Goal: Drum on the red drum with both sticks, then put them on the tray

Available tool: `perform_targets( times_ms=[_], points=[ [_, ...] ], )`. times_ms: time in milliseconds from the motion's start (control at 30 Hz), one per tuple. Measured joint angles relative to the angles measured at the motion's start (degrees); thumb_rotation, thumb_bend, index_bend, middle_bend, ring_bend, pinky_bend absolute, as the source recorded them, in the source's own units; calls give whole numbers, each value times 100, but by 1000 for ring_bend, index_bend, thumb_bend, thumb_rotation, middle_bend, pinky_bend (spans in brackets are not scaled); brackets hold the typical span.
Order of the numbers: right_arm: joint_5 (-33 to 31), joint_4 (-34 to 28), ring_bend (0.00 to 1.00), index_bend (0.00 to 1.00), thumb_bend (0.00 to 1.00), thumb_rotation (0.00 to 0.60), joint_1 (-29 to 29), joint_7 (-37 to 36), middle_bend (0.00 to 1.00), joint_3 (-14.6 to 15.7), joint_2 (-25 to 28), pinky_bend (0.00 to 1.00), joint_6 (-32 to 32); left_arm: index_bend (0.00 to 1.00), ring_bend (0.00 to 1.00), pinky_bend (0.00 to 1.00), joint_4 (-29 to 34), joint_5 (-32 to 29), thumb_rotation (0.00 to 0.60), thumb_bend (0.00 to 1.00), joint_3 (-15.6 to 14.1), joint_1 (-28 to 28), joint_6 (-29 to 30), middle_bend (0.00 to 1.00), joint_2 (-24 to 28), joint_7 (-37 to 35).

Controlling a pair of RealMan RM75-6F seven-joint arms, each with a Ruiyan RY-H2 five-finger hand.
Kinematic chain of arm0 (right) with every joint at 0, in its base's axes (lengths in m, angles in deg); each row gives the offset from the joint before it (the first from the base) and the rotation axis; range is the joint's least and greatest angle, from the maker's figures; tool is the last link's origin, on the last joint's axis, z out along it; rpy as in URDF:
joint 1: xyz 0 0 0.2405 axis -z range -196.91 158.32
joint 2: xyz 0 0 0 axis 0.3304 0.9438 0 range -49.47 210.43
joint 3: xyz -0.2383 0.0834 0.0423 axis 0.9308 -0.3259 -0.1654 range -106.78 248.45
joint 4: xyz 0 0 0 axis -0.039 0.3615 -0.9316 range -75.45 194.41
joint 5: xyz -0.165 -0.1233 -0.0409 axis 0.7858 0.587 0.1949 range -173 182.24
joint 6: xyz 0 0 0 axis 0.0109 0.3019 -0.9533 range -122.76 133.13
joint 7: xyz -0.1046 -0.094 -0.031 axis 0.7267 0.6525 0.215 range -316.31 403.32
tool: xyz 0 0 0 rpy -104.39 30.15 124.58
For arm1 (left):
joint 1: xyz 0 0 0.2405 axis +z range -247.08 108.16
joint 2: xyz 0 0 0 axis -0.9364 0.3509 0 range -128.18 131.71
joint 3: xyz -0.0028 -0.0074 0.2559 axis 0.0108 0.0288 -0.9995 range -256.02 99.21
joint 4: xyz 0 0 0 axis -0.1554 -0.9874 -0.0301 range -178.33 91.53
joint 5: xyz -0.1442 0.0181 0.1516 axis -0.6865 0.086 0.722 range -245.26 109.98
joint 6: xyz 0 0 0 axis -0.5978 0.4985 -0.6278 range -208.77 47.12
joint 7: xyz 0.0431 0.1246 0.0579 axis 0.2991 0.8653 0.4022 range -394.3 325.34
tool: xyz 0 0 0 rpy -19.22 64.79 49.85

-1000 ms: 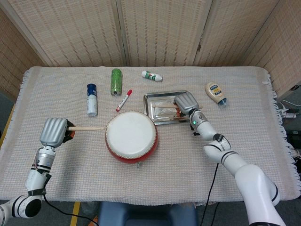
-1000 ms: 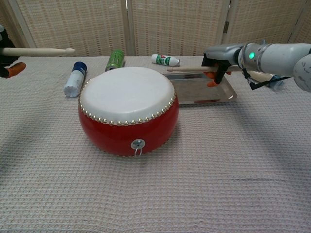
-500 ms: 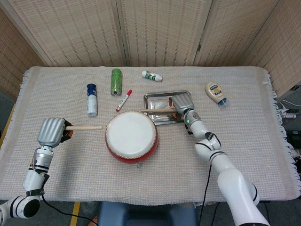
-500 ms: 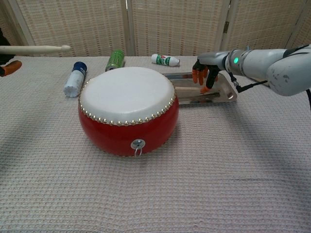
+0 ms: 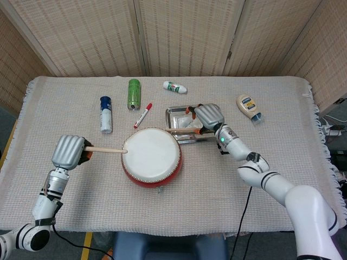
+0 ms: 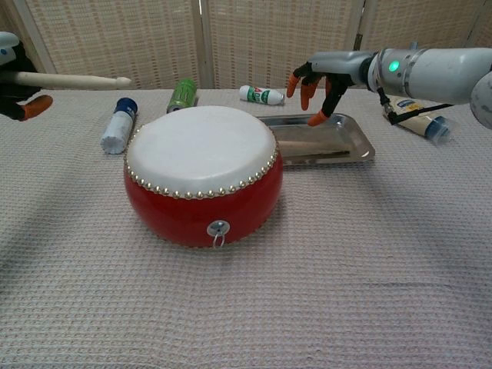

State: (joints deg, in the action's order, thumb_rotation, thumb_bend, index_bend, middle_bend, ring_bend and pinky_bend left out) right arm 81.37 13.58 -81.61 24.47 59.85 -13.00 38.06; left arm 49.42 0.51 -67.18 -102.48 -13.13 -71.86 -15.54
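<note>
Above the tray (image 6: 361, 150), right hand (image 6: 319, 77) spread; left hand (image 5: 69, 151) grips stick (image 5: 105, 150) pointing drumward.

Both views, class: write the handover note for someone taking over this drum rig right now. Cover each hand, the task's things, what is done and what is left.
Left hand: holds one stick level, its tip at the drum's left edge in the head view.
Right hand: holds nothing, fingers spread, raised above the tray.
Second stick: lies in the tray, right of the drum.
Done: one stick is put away.
Left: carry the left stick over to the tray, lay it beside the other and let go.
</note>
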Motion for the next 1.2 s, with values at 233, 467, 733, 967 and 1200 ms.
perform_targets(
  times_ms=[233, 467, 733, 967, 1200],
  points=[
    [-407, -2732, 254, 175, 112, 600, 422, 799, 380, -126, 1467, 450, 424, 967, 1000, 1000, 126, -271, 600, 470, 114, -246, -152, 1000, -125, 539],
    [-1174, -4883, 257, 192, 102, 600, 713, 1633, 380, -316, 2687, 452, 780, 947, 1000, 1000, 274, -668, 600, 439, 255, -473, -162, 1000, -277, 1134],
    [-2103, -5803, 257, 215, 96, 600, 623, 2487, 380, -503, 2976, 453, 1104, 928, 1000, 1000, 510, -1114, 600, 433, 371, -710, -7, 1000, -436, 1894],
    [-2797, -6035, 257, 250, 95, 600, 272, 2992, 380, -537, 2639, 453, 1279, 928, 1000, 1000, 715, -1704, 600, 433, 523, -1001, 127, 1000, -667, 2388],
    [-3516, -6034, 257, 306, 95, 600, -187, 3583, 380, -553, 2058, 453, 1616, 928, 1000, 1000, 741, -2072, 600, 433, 589, -1221, 304, 1000, -914, 2731]
  ],
)
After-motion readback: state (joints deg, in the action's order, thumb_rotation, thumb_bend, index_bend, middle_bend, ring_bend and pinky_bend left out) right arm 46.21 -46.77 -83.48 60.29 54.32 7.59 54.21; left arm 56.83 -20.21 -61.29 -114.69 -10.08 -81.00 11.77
